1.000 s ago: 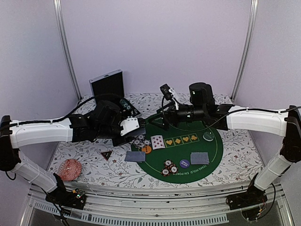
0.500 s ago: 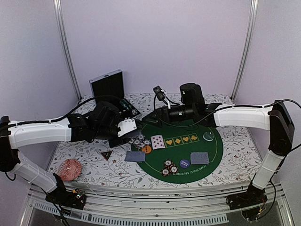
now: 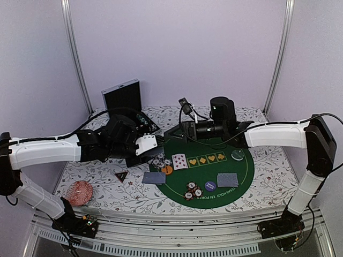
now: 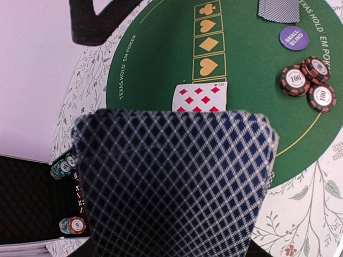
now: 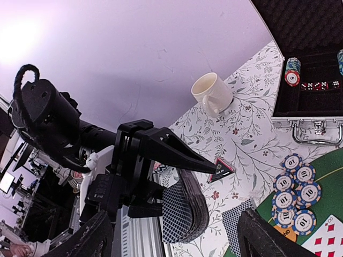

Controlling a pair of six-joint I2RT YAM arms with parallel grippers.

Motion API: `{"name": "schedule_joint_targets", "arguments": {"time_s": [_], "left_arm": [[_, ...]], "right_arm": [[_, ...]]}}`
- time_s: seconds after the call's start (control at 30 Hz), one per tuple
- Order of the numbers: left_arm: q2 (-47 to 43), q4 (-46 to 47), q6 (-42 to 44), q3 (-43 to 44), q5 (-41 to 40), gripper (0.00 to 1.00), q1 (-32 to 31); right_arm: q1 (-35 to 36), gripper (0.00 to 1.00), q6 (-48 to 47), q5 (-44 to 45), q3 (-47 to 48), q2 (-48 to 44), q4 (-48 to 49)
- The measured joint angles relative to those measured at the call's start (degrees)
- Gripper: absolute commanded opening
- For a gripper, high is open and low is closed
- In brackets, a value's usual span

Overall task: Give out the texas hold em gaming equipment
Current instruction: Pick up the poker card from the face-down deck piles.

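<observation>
Floral-patterned surface [image 3: 96, 176] beneath everything, bearing a green oval felt mat [image 3: 236, 167] lettered TEXAS HOLD EM POKER. Reaching in from the left, a white left arm [image 3: 48, 150]; from the right, across the mat's far side, a white right arm [image 3: 278, 134]. At the back left, an open black-and-silver case [image 3: 122, 96] with a few chips and a row of red dice inside. Left fingers [image 5: 166, 152] pinching a thick deck of blue-grey diamond-backed playing cards [image 4: 171, 182], held in the air just off the mat's left edge. Right fingers [image 5: 99, 238] spread wide, nothing between them, hovering near the mat's far left rim. Near the case, a cream mug [image 5: 213, 93], upright; at the near left, well apart from the mat, a red patterned round object [image 3: 80, 193]. On the mat, a face-up card of red diamonds [image 4: 199, 98] beside a row of yellow suit symbols; face-down blue-grey-backed cards [image 3: 154, 177] at the near-left rim, more of the same [image 3: 227, 180] at the near right. Cluster of blue-and-white striped chips [image 5: 297, 193] at the left rim, an orange round button [image 3: 167, 169] just beside; three red-and-black striped chips [image 4: 308, 83] touching near the front, a purple round button [image 4: 293, 38] close by; a pale-green round button [image 3: 237, 155] at the right. Off the mat to the left, a small black triangular marker [image 3: 121, 175] flat on the surface
</observation>
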Motion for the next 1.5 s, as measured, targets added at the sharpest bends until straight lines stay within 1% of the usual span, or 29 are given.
{"name": "schedule_joint_targets", "arguments": {"time_s": [0.1, 0.17, 0.3, 0.6, 1.0, 1.13, 1.5], "left_arm": [[0.0, 0.66, 0.11, 0.0, 0.57, 0.53, -0.11], [0.0, 0.85, 0.13, 0.0, 0.79, 0.53, -0.2], [-0.02, 1.09, 0.15, 0.0, 0.87, 0.53, -0.35], [-0.02, 1.09, 0.17, 0.0, 0.98, 0.53, -0.37], [0.0, 1.09, 0.31, 0.0, 0.98, 0.53, -0.39], [0.0, 1.09, 0.35, 0.0, 0.98, 0.53, -0.42], [0.0, -0.07, 0.33, 0.0, 0.7, 0.53, -0.39]], "right_arm": [[-0.83, 0.81, 2.86, -0.68, -0.81, 0.02, 1.44], [-1.2, 0.79, 5.09, -1.73, -1.07, 0.17, 3.67], [-1.36, 0.79, 9.07, -4.2, -1.07, 1.86, 8.13], [-0.96, 0.79, 12.28, -5.57, -1.05, 6.25, 9.35], [1.22, 0.79, 12.11, -5.57, 3.78, 11.69, 7.82], [1.55, 0.78, 10.97, -4.31, 5.4, 12.52, 5.35], [1.7, 0.68, 6.1, 0.39, 5.73, 12.52, -1.33]]}}
